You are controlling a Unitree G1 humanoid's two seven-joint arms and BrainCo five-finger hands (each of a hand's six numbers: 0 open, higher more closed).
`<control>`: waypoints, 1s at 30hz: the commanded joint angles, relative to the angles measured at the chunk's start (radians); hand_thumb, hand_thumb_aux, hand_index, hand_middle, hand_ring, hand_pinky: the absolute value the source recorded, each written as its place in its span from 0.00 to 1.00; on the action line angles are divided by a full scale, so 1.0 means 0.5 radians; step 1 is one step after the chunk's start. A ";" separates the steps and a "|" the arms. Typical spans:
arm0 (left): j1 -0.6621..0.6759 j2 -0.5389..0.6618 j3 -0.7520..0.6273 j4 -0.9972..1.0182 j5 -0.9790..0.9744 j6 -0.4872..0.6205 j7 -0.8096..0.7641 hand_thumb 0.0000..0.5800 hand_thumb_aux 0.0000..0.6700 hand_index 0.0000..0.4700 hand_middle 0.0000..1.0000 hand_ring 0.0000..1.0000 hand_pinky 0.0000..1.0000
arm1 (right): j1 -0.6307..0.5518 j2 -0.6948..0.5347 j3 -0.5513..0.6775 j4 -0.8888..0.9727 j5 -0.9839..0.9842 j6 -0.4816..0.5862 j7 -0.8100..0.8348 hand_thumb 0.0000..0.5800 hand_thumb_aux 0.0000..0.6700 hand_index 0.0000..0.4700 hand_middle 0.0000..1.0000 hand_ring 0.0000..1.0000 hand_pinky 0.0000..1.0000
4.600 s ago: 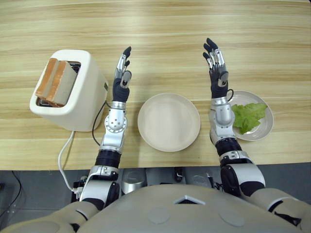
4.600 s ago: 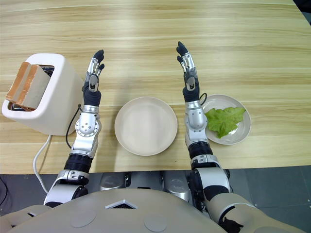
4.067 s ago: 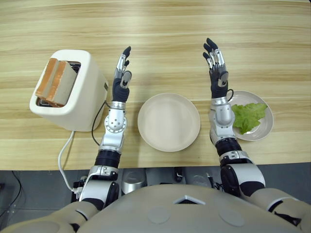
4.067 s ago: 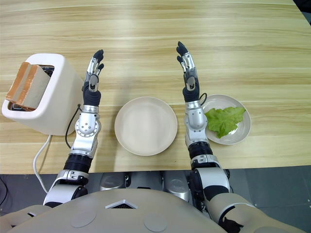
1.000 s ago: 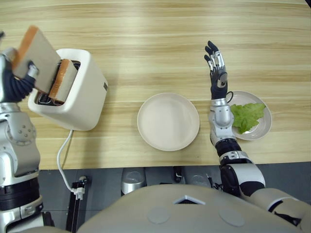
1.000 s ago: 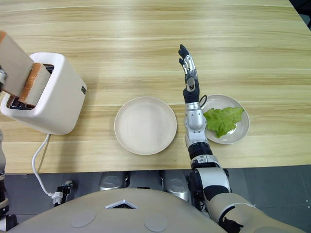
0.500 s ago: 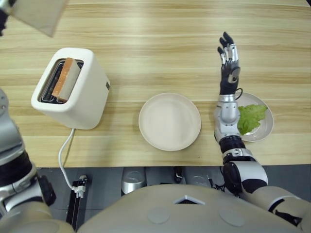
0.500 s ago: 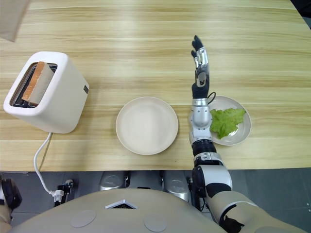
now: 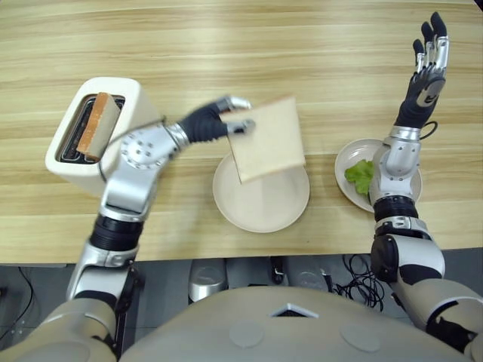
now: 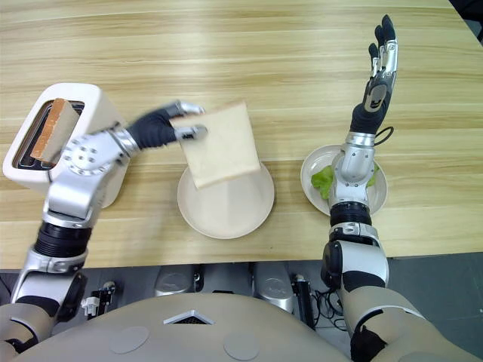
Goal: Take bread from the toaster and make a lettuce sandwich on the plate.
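Left eye view: you've got your left hand pinching a bread slice by its left edge.
Bread slice: held tilted over the plate, far corner past the rim; can't tell if it touches the plate.
Plate: mid table, nr front edge, btwn toaster & lettuce dish.
Toaster: on your left, w/ a 2nd slice standing in a slot.
Right hand: raised, fingers straight, holding nothing, over the table beyond the dish.
Lettuce: on the dish, partly behind your right forearm.
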 commanded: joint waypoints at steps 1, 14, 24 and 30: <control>0.042 0.046 -0.222 0.204 0.267 -0.201 -0.019 1.00 1.00 0.98 1.00 1.00 1.00 | 0.027 -0.042 0.000 0.011 -0.020 -0.010 -0.001 0.00 0.00 0.00 0.00 0.00 0.00; -0.003 -0.084 -0.410 0.779 0.635 -0.533 0.125 1.00 1.00 0.98 1.00 1.00 1.00 | 0.114 -0.136 0.020 -0.073 -0.183 -0.034 -0.082 0.00 0.00 0.00 0.00 0.00 0.00; -0.154 -0.030 -0.382 0.887 0.942 -0.648 0.355 0.00 0.00 0.00 0.00 0.00 0.00 | 0.219 -0.329 0.007 -0.210 -0.227 -0.040 -0.022 0.00 0.00 0.00 0.00 0.00 0.00; -0.126 0.078 -0.315 0.685 0.977 -0.594 0.323 0.00 0.00 0.00 0.00 0.00 0.00 | 0.367 -0.509 -0.045 -0.299 -0.217 -0.078 0.010 0.00 0.00 0.00 0.00 0.00 0.00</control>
